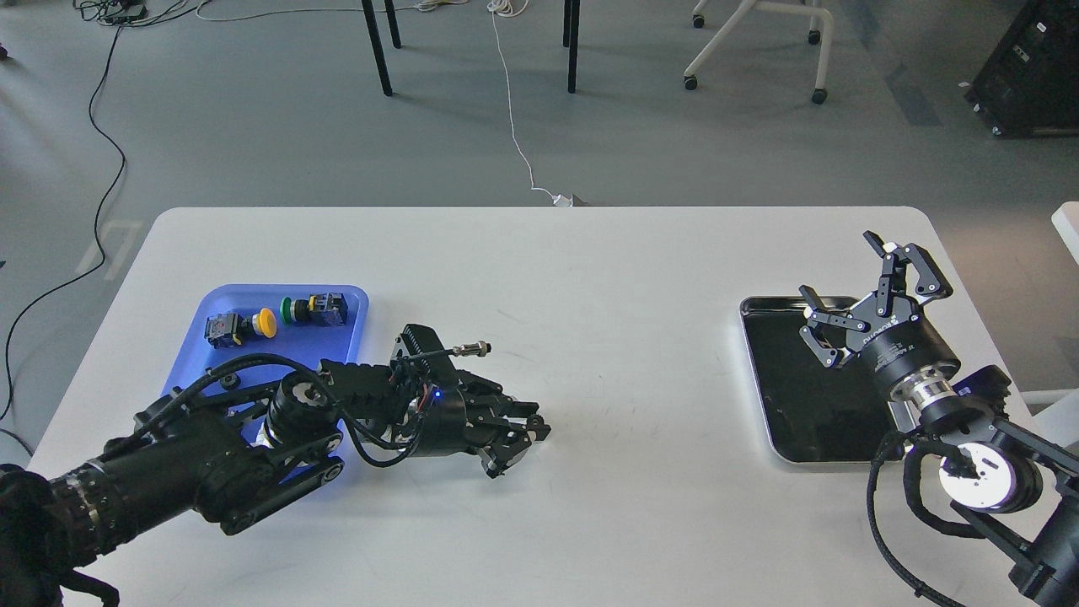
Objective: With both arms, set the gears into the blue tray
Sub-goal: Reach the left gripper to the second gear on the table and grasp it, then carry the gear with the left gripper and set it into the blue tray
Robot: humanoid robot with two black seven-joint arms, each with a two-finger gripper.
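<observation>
At the right of the frame, the right gripper (pixel 847 278) hangs wide open and empty over the metal tray (pixel 759 371). Its dark floor hides any gears. The blue tray (pixel 350 337) is far left, nearer the left gripper (pixel 516 445), and that one is nearly closed, but I cannot tell if it holds anything.
</observation>
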